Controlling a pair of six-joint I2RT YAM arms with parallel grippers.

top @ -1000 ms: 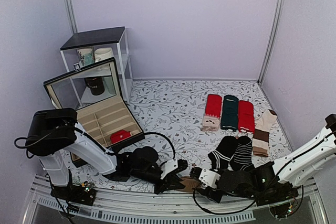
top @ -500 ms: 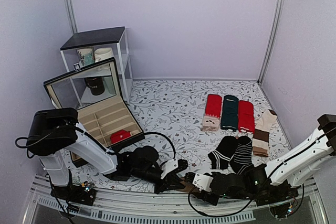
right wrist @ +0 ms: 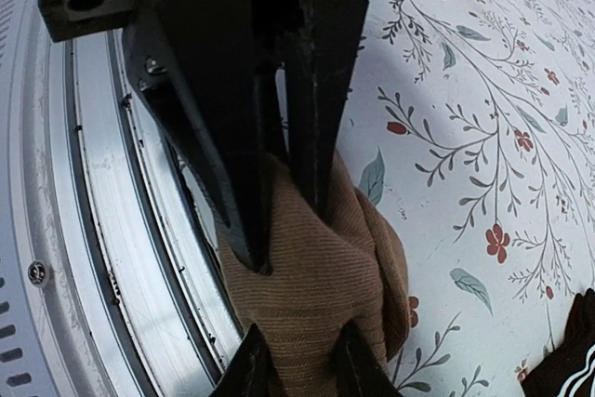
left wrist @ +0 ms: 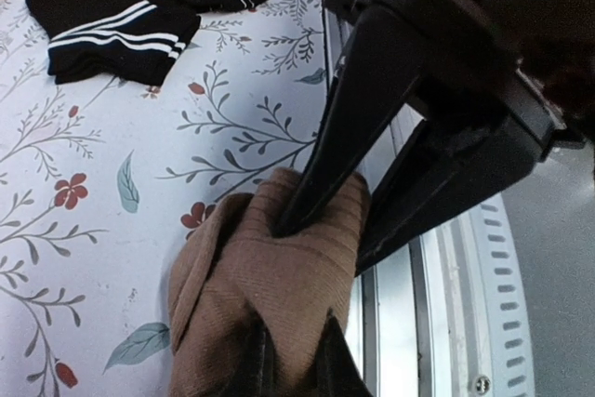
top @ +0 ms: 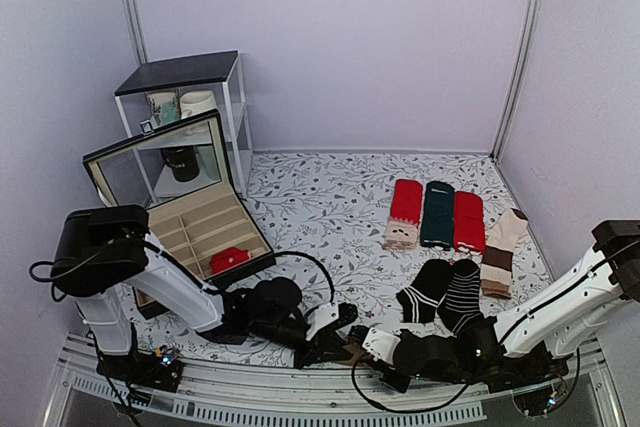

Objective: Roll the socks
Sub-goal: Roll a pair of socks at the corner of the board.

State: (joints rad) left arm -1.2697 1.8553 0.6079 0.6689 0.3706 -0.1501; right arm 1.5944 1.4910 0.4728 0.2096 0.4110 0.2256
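Socks (left wrist: 279, 295) sit bunched at near edge of table (top: 330, 197), btwn both claws: left gripper (left wrist: 294, 374) and right gripper (right wrist: 297, 369) each pinched narrow on the brown wad. Keep tension even (rail (left wrist: 446, 323) is close), turn slowly w/o dragging off.

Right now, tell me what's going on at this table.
Both arms are working the brown socks at the near edge of the table. The left gripper and the right gripper each pinch the bundle from opposite sides. It is a loose wad, not yet a tidy roll. The other socks lie farther back.
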